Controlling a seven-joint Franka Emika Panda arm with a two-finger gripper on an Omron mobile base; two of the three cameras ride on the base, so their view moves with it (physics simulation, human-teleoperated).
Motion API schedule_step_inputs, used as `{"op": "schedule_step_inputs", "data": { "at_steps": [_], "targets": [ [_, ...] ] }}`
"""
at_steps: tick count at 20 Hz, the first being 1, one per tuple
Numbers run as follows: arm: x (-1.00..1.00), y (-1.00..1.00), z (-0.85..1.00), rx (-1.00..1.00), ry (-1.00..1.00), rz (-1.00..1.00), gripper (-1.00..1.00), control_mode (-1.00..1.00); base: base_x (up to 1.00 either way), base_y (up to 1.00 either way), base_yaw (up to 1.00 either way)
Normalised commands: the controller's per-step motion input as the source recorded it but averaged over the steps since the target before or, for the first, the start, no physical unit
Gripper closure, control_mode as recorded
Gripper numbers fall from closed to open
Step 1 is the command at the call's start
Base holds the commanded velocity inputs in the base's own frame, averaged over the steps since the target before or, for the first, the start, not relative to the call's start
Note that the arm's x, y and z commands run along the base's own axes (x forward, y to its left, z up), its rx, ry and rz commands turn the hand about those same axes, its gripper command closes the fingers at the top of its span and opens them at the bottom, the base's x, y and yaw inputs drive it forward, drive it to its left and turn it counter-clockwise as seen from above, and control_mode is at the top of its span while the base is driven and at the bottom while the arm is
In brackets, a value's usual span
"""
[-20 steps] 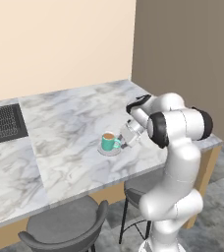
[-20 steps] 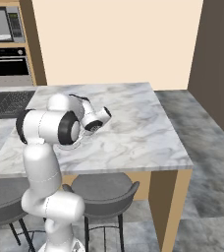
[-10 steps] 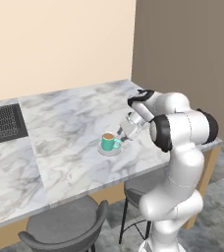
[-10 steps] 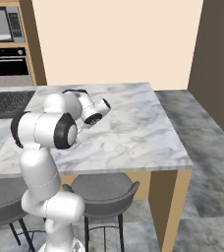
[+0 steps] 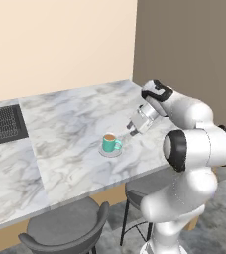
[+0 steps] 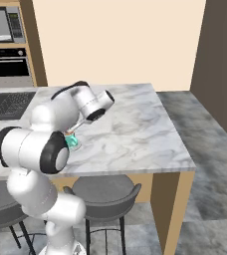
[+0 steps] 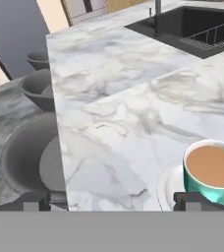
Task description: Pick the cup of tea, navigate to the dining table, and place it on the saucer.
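Cup of tea sits on saucer; hand view shows the empty gripper spread wide.

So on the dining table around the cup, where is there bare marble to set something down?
Bare marble runs from the cup of tea on its saucer left toward the sink, and behind it to the dining table far edge. Tighter on the cup's right, where the open gripper hovers just beside it.
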Motion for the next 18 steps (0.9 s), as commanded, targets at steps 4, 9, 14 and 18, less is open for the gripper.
{"op": "schedule_step_inputs", "data": {
  "at_steps": [4, 9, 14, 18],
  "targets": [
    [-0.74, 0.00, 0.90, -0.13, 0.00, -0.19, -1.00, -1.00, 0.00, 0.00, 0.00],
    [-0.84, 0.00, 0.78, -0.25, -0.01, -0.16, -1.00, -1.00, 0.00, 0.00, 0.00],
    [-1.00, -0.01, 0.35, -0.32, -0.06, -0.09, -1.00, -1.00, 0.00, 0.00, 0.00],
    [-1.00, -0.13, 0.26, -0.23, -0.11, -0.12, -1.00, -1.00, 0.00, 0.00, 0.00]
  ]
}}
